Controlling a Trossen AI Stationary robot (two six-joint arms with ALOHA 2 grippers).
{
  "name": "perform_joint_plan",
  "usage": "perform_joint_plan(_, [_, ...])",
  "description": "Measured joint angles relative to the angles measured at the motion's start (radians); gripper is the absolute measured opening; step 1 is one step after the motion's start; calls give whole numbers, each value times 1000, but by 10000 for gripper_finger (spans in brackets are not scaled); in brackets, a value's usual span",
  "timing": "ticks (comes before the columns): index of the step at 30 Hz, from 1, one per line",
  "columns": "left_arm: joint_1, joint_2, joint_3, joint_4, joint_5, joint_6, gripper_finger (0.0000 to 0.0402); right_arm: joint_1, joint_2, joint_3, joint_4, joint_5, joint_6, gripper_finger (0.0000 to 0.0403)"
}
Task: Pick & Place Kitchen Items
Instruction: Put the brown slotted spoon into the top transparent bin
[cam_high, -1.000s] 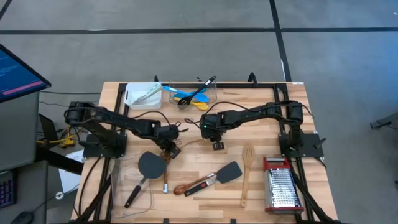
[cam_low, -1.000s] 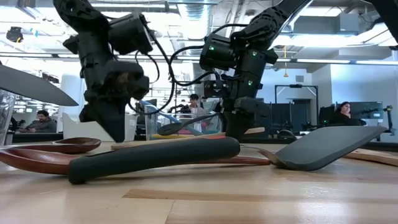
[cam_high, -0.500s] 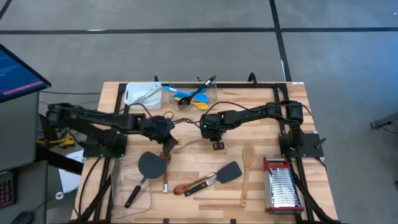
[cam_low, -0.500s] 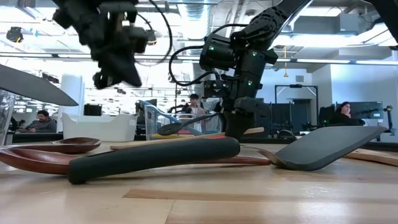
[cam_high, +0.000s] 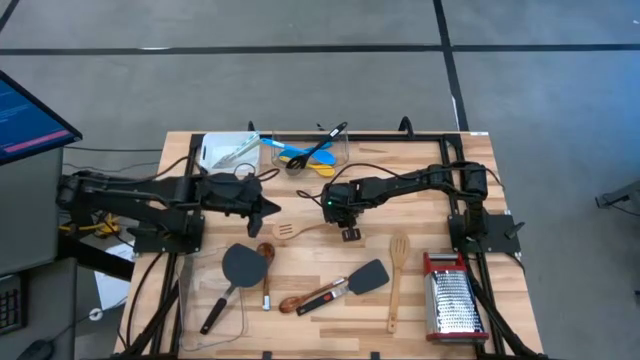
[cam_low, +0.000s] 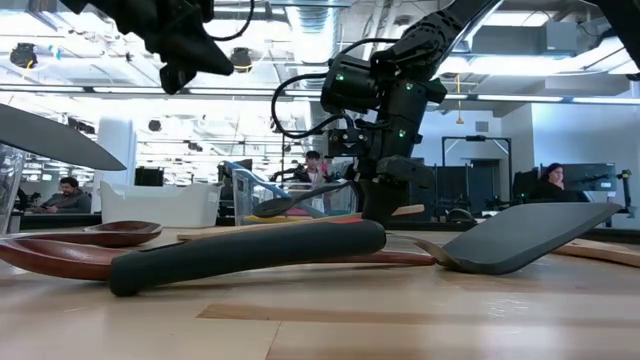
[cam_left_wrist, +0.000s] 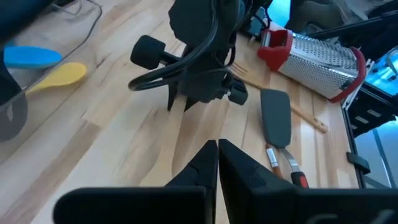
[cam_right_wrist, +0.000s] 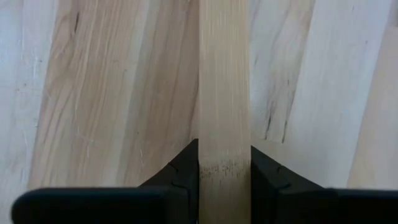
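A slotted wooden spatula (cam_high: 284, 231) lies near the table's middle, its handle running toward the right. My right gripper (cam_high: 347, 233) is shut on that handle. My left gripper (cam_high: 270, 207) hovers shut and empty, raised left of the spatula's head; it shows high in the low view (cam_low: 185, 55). Nearer the front lie a round dark spatula (cam_high: 242, 265), a wooden spoon (cam_high: 266, 272), a brown spoon (cam_high: 291, 303), a dark grey spatula (cam_high: 366, 276) and a wooden fork-spatula (cam_high: 397, 282). My right gripper pinches the wooden spatula's handle (cam_right_wrist: 224, 124) between its two fingers (cam_right_wrist: 180, 174), toward the handle's free end. The fingers come steeply from above and lie across the handle. The spatula lies level along the tabletop; whether it is lifted off it, I cannot tell.
A clear tub (cam_high: 335, 160) at the far edge holds blue, yellow and black utensils, with a white tray (cam_high: 212, 158) to its left. A steel grater with red trim (cam_high: 455, 298) stands at the front right. Bare wood lies between the two arms.
My left gripper has risen from just above the wooden spoon's bowl and drawn back toward the table's left and far side, tipping up toward level, shut throughout. This has uncovered the spatula's head. My right gripper has kept still.
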Motion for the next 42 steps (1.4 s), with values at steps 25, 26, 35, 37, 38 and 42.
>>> perform_joint_plan(25, [0, -7, 0, -1, -1, -2, 2, -1, 8, 65, -56, 11, -10, 76])
perform_joint_plan(26, [0, -7, 0, 0, -1, -2, 2, -2, 8, 74, -62, 11, -10, 76])
perform_joint_plan(35, [0, -7, 0, 8, -1, -2, 2, -11, 5, 169, -182, 6, -11, 76])
perform_joint_plan(37, [0, -7, 0, 13, -1, -2, 2, -15, 5, 192, -220, 6, -11, 76])
perform_joint_plan(38, [0, -7, 0, 15, -1, -2, 2, -17, 5, 205, -241, 7, -10, 76])
perform_joint_plan(42, [0, -7, 0, 16, -1, -2, 2, -28, 3, 253, -297, 9, -9, 76])
